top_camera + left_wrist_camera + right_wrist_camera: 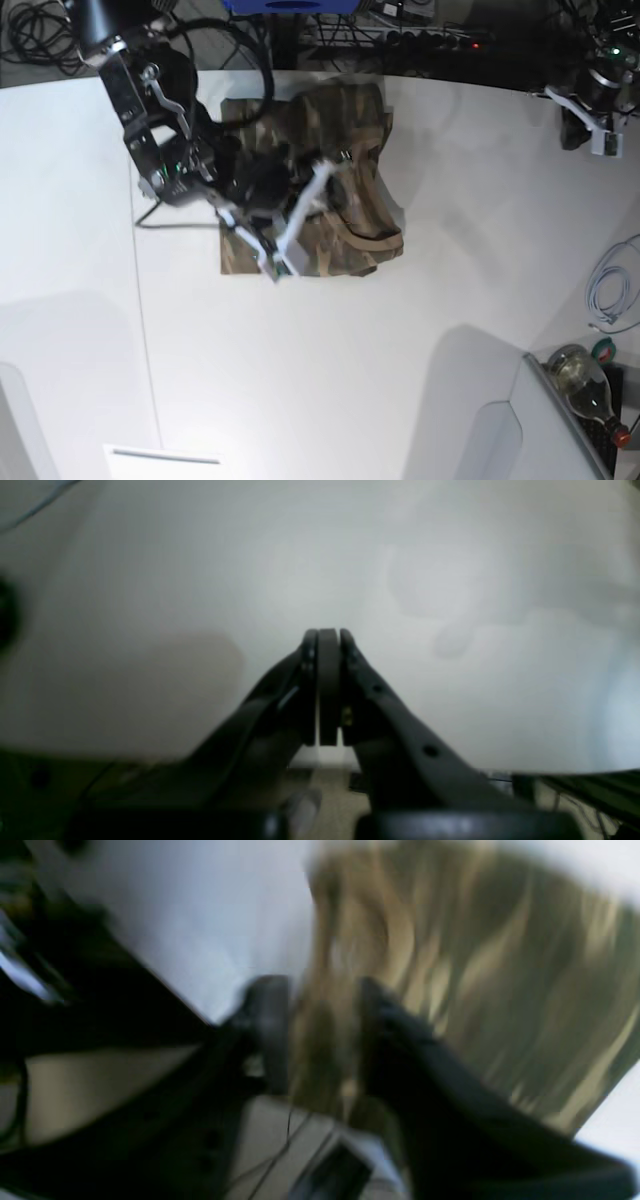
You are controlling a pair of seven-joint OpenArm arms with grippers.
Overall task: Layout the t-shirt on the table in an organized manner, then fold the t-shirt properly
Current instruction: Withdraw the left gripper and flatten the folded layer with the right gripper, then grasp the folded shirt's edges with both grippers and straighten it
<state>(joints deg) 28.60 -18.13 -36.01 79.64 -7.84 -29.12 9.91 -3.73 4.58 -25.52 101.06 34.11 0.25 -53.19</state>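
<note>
On the far half of the smooth white table (330, 370) lies the t-shirt (350, 130), soft camouflage cloth in olive, brown and tan streaks, bunched into a rough rectangle whose long axis runs from the far edge toward the near side. The right gripper (322, 1032) is closing on a fold of it between dark fingers (272, 1030). Off the shirt's right, the left gripper (327, 640) is closed on nothing above bare tabletop.

I am working in a robotics lab: a wide white tabletop (330, 380), cable tangles (35, 25) past its far left corner, a lit power strip (440, 42) beyond its far edge, a coiled white cable (612, 290) off its right edge.
</note>
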